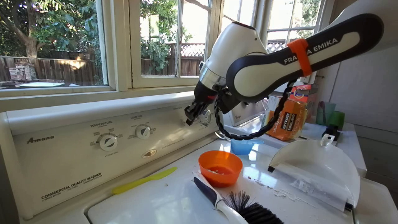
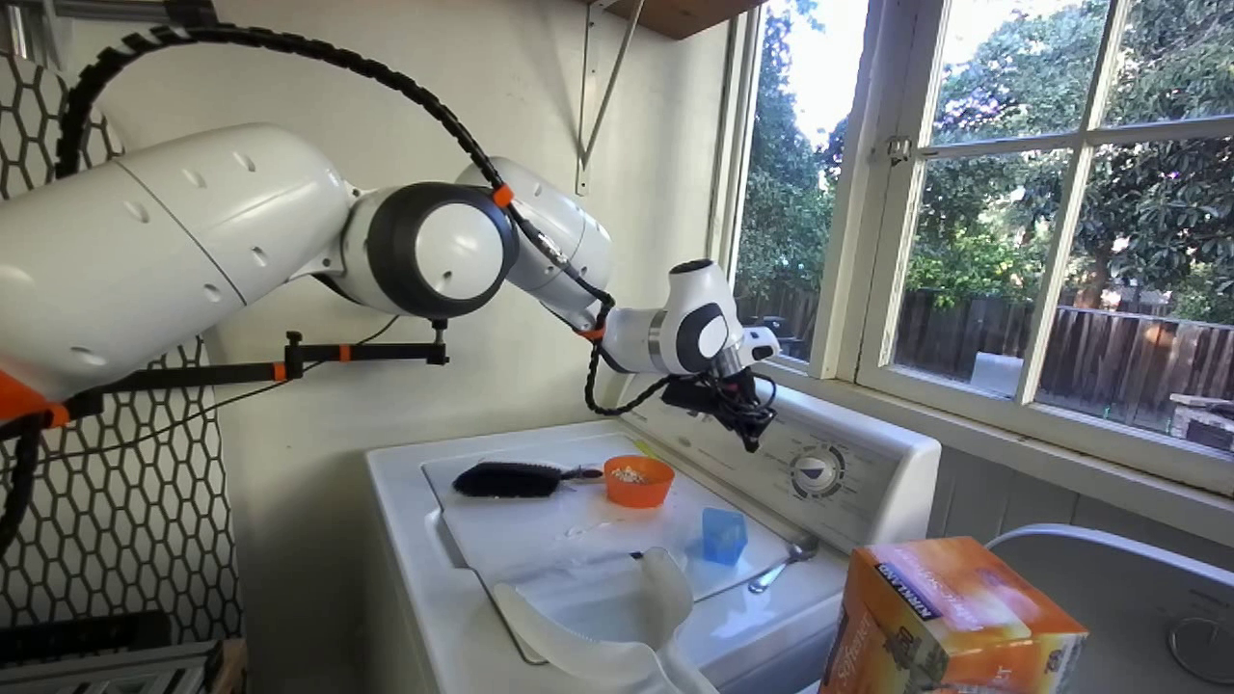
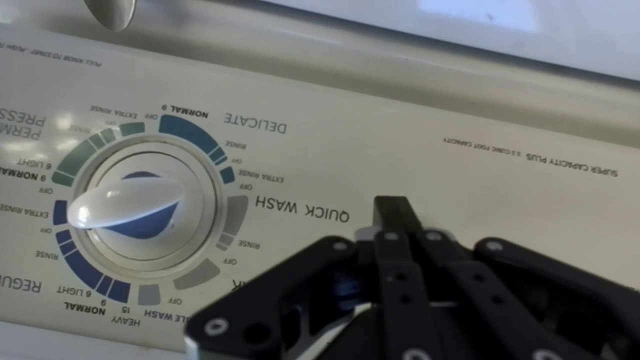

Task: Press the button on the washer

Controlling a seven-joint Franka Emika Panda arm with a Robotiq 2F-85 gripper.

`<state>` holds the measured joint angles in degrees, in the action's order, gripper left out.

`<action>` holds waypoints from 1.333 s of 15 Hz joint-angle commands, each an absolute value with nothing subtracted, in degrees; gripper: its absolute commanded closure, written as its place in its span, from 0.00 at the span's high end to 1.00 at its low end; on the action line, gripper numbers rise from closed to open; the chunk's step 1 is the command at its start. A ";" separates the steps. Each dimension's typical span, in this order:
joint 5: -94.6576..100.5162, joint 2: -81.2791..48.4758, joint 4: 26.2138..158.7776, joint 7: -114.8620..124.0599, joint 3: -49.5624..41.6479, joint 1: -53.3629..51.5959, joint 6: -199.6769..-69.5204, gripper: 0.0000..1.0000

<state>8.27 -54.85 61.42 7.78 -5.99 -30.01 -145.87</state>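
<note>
The washer's control panel (image 1: 71,161) is cream-coloured and also shows in an exterior view (image 2: 882,482). Its large cycle dial (image 3: 140,205) has a white handle with blue below it and sits at the left of the upside-down wrist view. The dial also shows in both exterior views (image 1: 205,117) (image 2: 817,472). I can make out no separate push button. My gripper (image 3: 397,215) is shut and empty, its fingertips together over the panel beside the words QUICK WASH. In exterior views the gripper (image 1: 188,120) (image 2: 752,443) is in front of the panel; contact cannot be told.
Temperature dial (image 1: 108,142) and load dial (image 1: 143,132) are on the panel. On the lid are an orange bowl (image 1: 217,179), blue cup (image 1: 241,147), brush (image 1: 261,213), dustpan (image 1: 326,161), yellow knife (image 1: 144,180) and spoon (image 2: 786,562). An orange box (image 2: 964,617) stands near the dial end.
</note>
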 commanded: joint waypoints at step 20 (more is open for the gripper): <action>7.99 -58.37 56.53 8.47 -5.86 -29.91 -145.21 0.00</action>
<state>8.27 -56.61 58.51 8.00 -5.89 -29.97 -145.91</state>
